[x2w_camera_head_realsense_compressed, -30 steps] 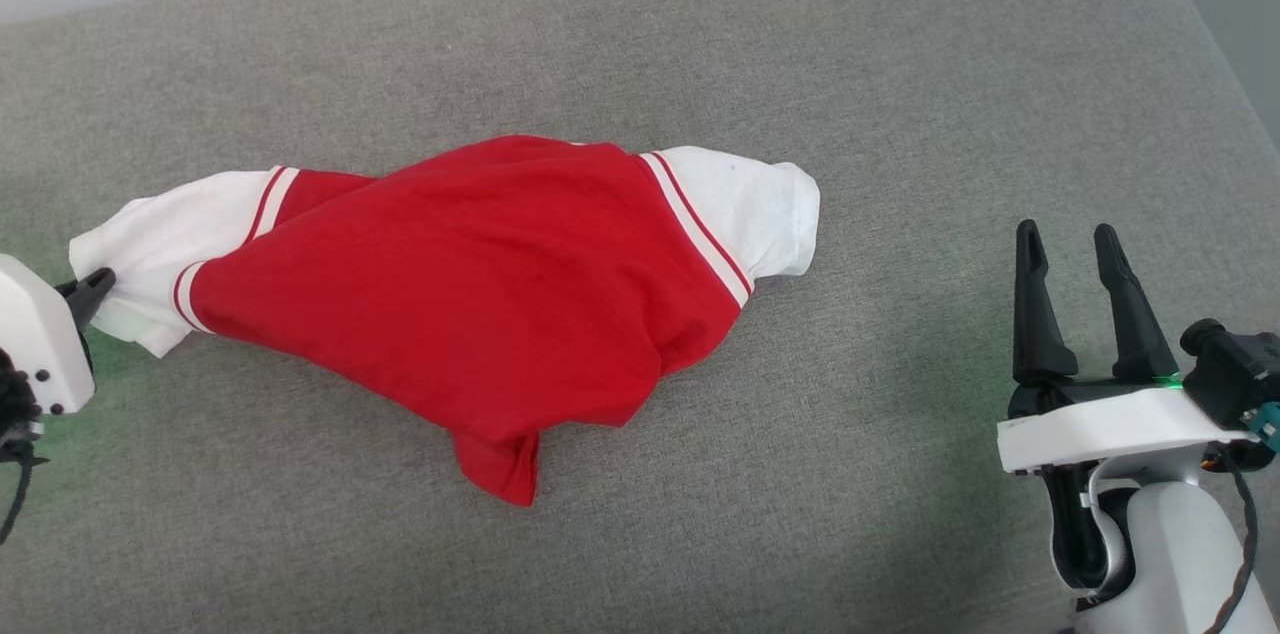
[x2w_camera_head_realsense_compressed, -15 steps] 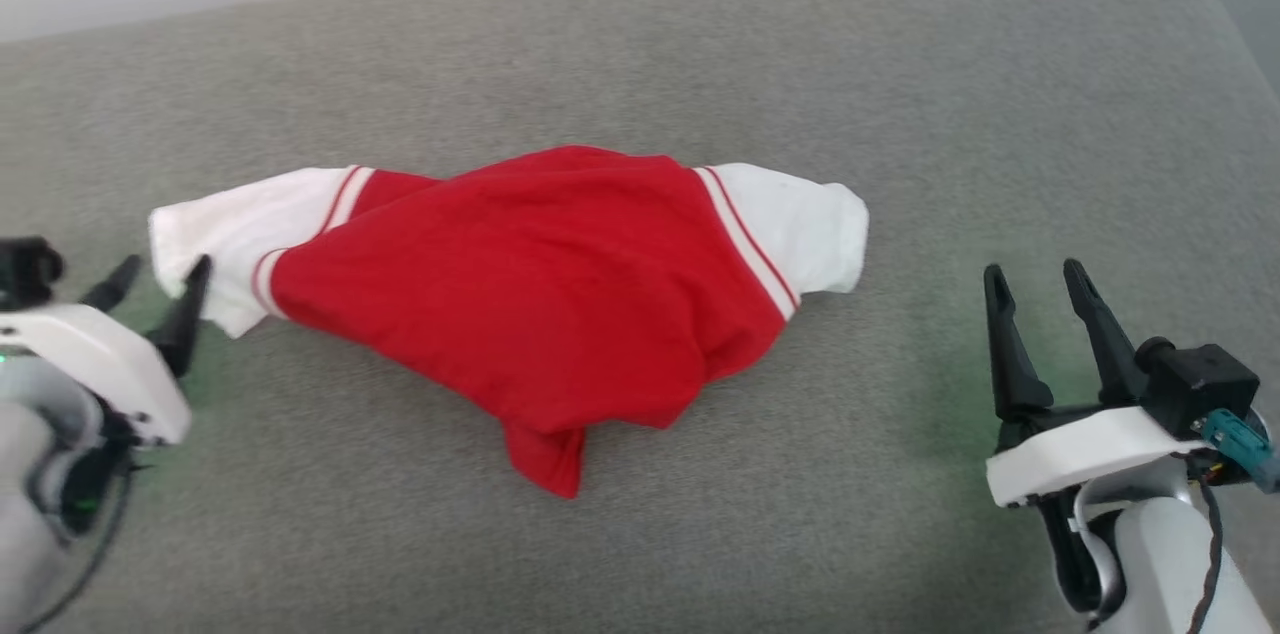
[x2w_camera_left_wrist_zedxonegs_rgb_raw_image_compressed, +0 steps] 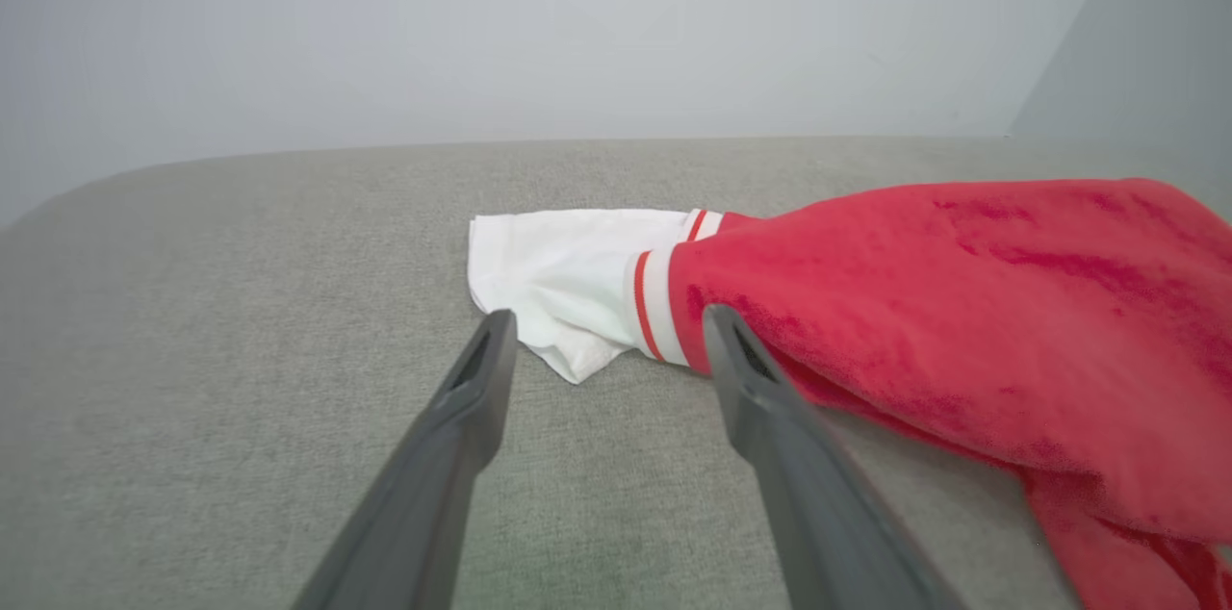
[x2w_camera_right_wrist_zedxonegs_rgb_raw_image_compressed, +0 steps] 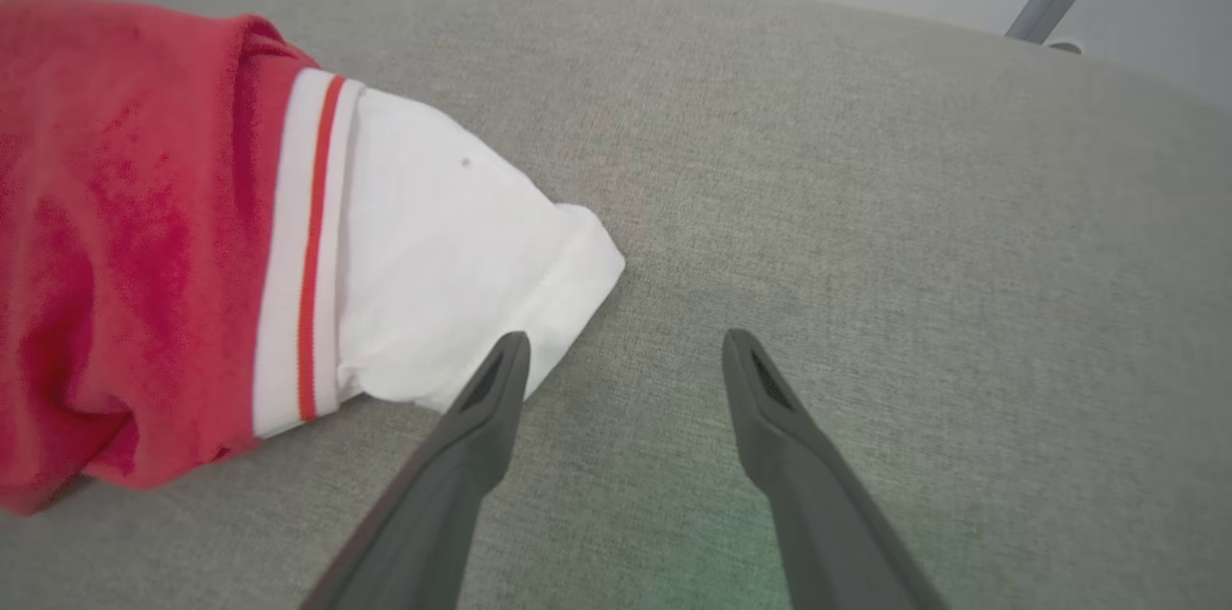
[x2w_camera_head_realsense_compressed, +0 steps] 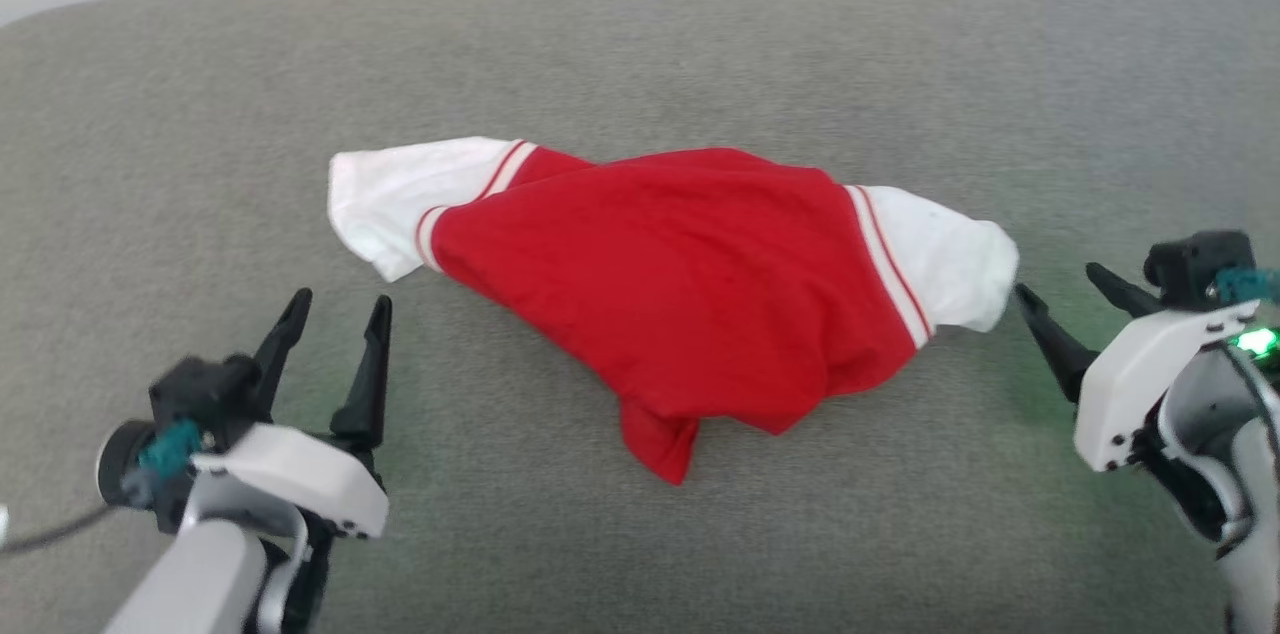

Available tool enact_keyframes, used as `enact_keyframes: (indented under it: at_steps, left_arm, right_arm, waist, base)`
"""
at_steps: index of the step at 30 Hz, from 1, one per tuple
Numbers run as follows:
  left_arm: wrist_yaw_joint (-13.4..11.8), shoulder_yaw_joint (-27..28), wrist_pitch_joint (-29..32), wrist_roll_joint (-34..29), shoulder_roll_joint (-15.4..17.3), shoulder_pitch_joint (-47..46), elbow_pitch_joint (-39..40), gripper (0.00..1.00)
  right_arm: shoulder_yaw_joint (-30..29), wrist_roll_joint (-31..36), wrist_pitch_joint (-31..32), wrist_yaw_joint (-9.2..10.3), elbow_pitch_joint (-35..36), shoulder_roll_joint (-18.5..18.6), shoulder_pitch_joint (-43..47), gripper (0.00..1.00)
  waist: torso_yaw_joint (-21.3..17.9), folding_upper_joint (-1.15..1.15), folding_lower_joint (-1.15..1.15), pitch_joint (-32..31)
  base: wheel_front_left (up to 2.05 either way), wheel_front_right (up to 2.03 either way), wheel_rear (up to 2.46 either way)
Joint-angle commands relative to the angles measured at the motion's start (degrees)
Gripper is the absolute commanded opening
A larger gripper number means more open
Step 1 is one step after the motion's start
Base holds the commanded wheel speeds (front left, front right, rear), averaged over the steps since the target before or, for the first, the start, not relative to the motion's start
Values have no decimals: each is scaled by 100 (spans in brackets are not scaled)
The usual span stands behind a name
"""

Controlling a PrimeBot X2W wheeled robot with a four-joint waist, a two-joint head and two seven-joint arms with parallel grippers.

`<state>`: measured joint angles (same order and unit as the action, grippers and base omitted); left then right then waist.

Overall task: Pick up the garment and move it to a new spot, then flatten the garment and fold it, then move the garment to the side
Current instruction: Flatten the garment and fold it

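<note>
Left gripper has released garment onto grey cushion; jaws open on right gripper too.

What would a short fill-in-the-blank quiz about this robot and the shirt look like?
1. The garment has a red body and two short sleeves coloured ____.
2. It lies bunched up, not flat, on a fabric surface whose colour is ____.
3. The left gripper and the right gripper hold nothing; the fingers of both stand ____.
Missing words: white; grey; open.
</note>
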<state>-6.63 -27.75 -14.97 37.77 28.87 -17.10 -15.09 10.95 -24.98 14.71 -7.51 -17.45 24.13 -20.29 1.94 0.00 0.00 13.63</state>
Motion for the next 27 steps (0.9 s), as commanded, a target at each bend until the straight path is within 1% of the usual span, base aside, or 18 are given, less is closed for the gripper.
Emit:
enact_keyframes:
  at_steps: [1, 4, 7, 9, 13, 17, 18, 19, 20, 21, 22, 27]
  left_arm:
    - [-25, 85, -29, -96, -25, 74, 42, 100]
    - [117, 648, -29, -844, -446, 455, 502, 100]
    - [271, 1149, -30, -1429, -883, 760, 839, 100]
    - [411, 1449, -30, -1751, -1145, 881, 1017, 100]
    - [766, 1895, -29, -2245, -1585, 1045, 1179, 100]
    - [1088, 2253, -30, -2526, -1903, 1008, 1142, 100]
    - [1144, 2329, -30, -2579, -1963, 993, 1127, 100]
    - [1193, 2404, -30, -2633, -2017, 980, 1119, 100]
    - [1232, 2468, -30, -2674, -2073, 972, 1110, 100]
    - [1271, 2515, -30, -2691, -2115, 970, 1097, 100]
    - [1302, 2566, -30, -2715, -2149, 971, 1083, 100]
    - [1387, 2696, -31, -2792, -2272, 1011, 1025, 100]
  right_arm:
    - [29, -44, 80, 3, 31, 29, -46, 100]
    - [99, -405, 978, 4, 187, 263, -167, 100]
    - [108, -716, 1892, 3, 264, 427, -302, 100]
    - [117, -835, 2366, 3, 341, 509, -416, 100]
    - [69, -991, 2940, 3, 369, 546, -582, 100]
    - [71, -954, 3233, 3, 287, 520, -710, 100]
    - [72, -935, 3253, 3, 275, 488, -720, 98]
    - [73, -925, 3272, 3, 263, 460, -715, 47]
    - [74, -928, 3263, 3, 260, 438, -719, 36]
    - [28, -928, 3209, 3, 249, 415, -730, 4]
    - [6, -917, 3181, 3, 236, 400, -732, 0]
    - [-173, -897, 2984, 4, 239, 400, -736, 0]
  waist:
    - [113, 0, 0, 28]
    - [251, 0, 0, 90]
    - [356, 0, 0, 174]
    - [430, 0, 0, 257]
    - [571, 0, 0, 416]
    - [672, 0, 0, 529]
    - [688, 0, 0, 544]
    - [698, 0, 0, 553]
    - [705, 0, 0, 559]
    - [708, 0, 0, 561]
    - [707, 0, 0, 557]
    - [615, 0, 0, 507]
  base:
    - [0, 0, 0]
    - [0, 0, 0]
    - [0, 0, 0]
    - [0, 0, 0]
    - [0, 0, 0]
    - [0, 0, 0]
    - [0, 0, 0]
    - [0, 0, 0]
    - [0, 0, 0]
    - [0, 0, 0]
    - [0, 0, 0]
    - [0, 0, 0]
